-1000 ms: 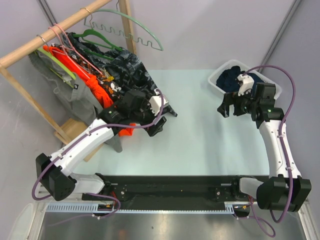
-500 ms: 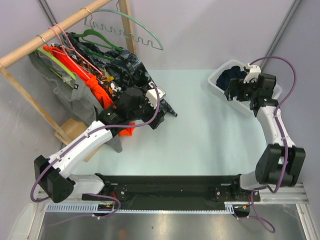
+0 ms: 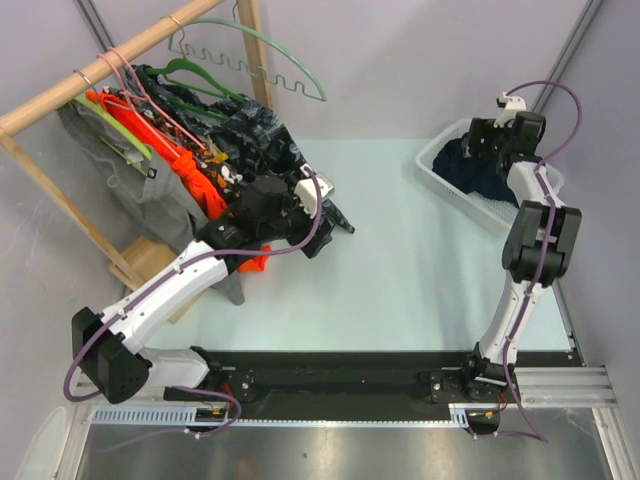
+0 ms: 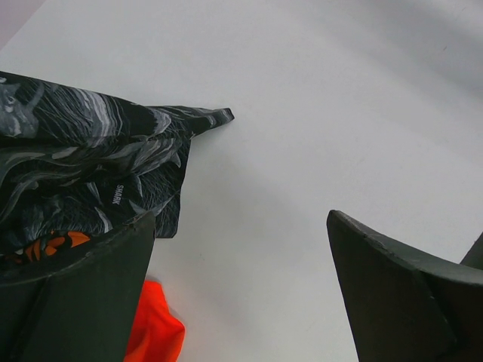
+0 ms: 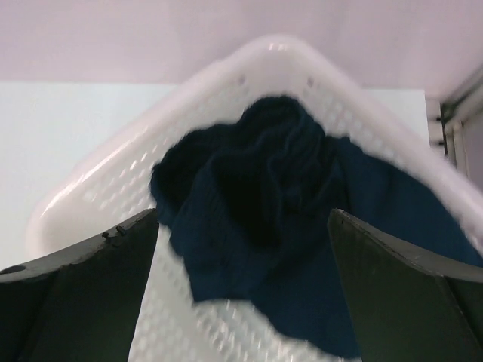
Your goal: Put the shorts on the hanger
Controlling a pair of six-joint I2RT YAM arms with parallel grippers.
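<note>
Tabletop point(image 4: 317, 98) is showing between the wide jaws of the left gripper point(image 4: 241, 217). Shorts point(image 5: 287, 249) are lying ungrasped ahead of the right gripper point(image 5: 243, 215), jaws wide; the hanger point(image 3: 272, 76) is hanging bare.

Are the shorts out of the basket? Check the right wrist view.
No, the shorts lie bunched inside the white basket, and the right fingers are open, gripping nothing.

Robot lab test cell, not a home. Pale table point(image 3: 420, 270) boxed in by plain grey panels point(image 3: 400, 70). Black mounting rail point(image 3: 340, 372) at 6 o'clock, on metal framing point(image 3: 300, 455). Staged props: wooden clothes rack point(image 3: 50, 98) at 10 o'clock, white basket point(image 3: 432, 172) at 2 o'clock.
</note>
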